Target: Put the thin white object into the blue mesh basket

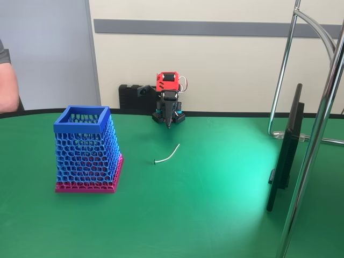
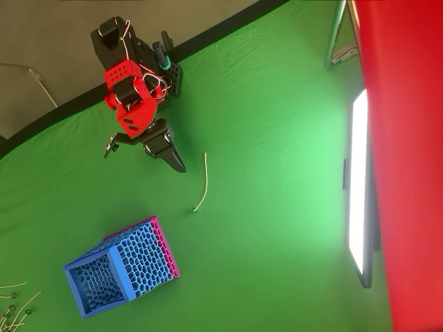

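So far nothing of the task looks done: the thin white object (image 1: 167, 153), a slender and slightly curved white strip with a tiny hook at one end, lies flat on the green felt-like table (image 1: 215, 215) and not in the tall blue honeycomb-mesh basket with a solid blue rim and a magenta base (image 1: 86, 150). In the fixed view the strip is to the right of the basket, near it but clearly apart, and no part of it touches the mesh. In the overhead view the strip (image 2: 201, 182) lies above and to the right of the basket (image 2: 121, 266). The black two-finger gripper (image 1: 170, 122) of the red and black arm is further from the basket than the strip is, near the far edge of the table, with its tip pointing down and close to the table. In the overhead view the gripper (image 2: 178, 164) is just beside the upper part of the strip, apart from it. Its fingers appear together into one dark point and they hold nothing. All the steps are, in my judgement, still left: to bring the gripper over the strip, to pick it up, to carry it over the blue rim and to let it fall inside.
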You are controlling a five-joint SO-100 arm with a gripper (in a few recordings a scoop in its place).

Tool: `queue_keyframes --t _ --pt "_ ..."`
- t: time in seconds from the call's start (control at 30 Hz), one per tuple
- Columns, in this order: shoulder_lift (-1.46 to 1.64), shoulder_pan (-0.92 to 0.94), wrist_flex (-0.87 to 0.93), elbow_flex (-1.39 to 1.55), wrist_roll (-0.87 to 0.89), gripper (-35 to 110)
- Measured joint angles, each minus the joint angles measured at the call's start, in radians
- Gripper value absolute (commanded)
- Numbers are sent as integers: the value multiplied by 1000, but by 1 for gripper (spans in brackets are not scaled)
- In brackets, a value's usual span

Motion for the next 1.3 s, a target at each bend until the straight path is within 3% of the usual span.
queue_keyframes --t 1.3 --pt "-54 26 -34 0 -9 1"
